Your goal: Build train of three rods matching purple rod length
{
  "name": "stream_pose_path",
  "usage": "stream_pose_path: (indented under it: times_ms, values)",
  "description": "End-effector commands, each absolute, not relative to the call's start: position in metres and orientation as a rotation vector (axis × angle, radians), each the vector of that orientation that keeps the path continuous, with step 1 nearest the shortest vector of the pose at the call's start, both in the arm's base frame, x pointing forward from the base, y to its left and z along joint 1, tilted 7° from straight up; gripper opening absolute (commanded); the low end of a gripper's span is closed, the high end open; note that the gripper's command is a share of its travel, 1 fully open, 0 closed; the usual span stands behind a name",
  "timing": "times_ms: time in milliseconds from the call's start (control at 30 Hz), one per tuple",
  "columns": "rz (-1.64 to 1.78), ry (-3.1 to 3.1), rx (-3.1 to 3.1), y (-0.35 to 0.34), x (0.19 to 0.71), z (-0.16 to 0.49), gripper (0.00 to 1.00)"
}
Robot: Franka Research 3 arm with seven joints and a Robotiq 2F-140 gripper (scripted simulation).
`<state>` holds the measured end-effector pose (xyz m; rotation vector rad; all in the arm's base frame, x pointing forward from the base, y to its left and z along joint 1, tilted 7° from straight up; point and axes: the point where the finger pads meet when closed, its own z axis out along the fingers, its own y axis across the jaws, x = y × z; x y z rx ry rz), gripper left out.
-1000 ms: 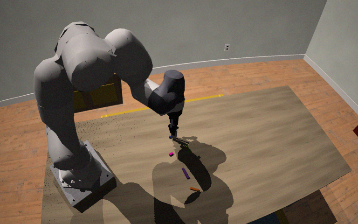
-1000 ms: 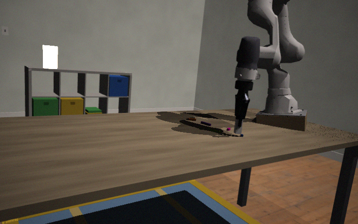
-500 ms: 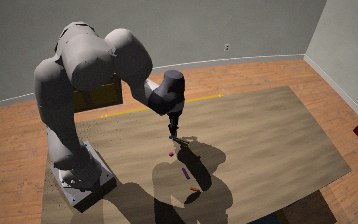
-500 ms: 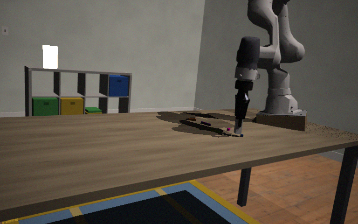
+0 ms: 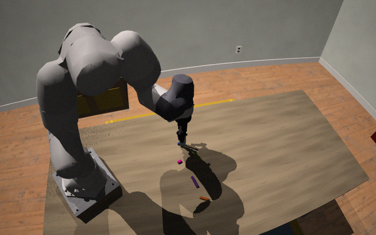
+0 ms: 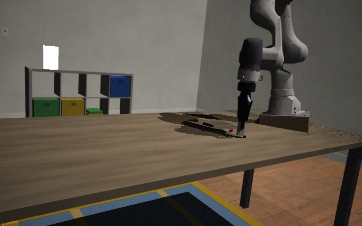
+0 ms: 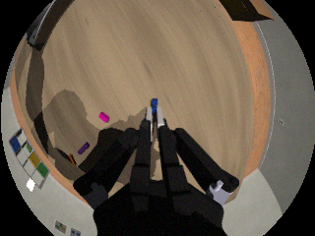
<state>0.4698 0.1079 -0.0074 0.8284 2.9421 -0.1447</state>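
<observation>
My gripper is low at the table, its fingers nearly together on a small blue piece. Another blue piece shows just beyond the tips; I cannot tell whether both are one rod. A magenta rod lies apart from the gripper. The purple rod lies farther off, and an orange rod lies beyond it. A lime rod is partly lost in the arm's shadow. No grey rod can be made out.
The wooden table carries the arm's base block. Dark arm shadows cover the area around the lime, purple and orange rods. A shelf stands behind the table.
</observation>
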Motion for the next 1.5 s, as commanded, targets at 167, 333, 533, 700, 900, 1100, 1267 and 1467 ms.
stream_pose_path:
  times_ms: [167,333,533,700,900,1100,1267,1467]
  values:
    - [-0.143,2.936,0.836,0.1073,0.4714,-0.0146,0.03]
    - [-0.143,2.936,0.836,0.1071,0.4714,-0.0156,0.03]
    - [-0.143,2.936,0.836,0.1071,0.4714,-0.0158,0.03]
    - [-0.143,2.936,0.836,0.1071,0.4714,-0.0158,0.03]
    - [-0.143,2.936,0.836,0.1071,0.4714,-0.0158,0.03]
    - [-0.143,2.936,0.836,0.1071,0.4714,-0.0158,0.03]
    - [-0.143,2.936,0.836,0.1071,0.4714,-0.0158,0.03]
    - [-0.143,2.936,0.836,0.1071,0.4714,-0.0158,0.03]
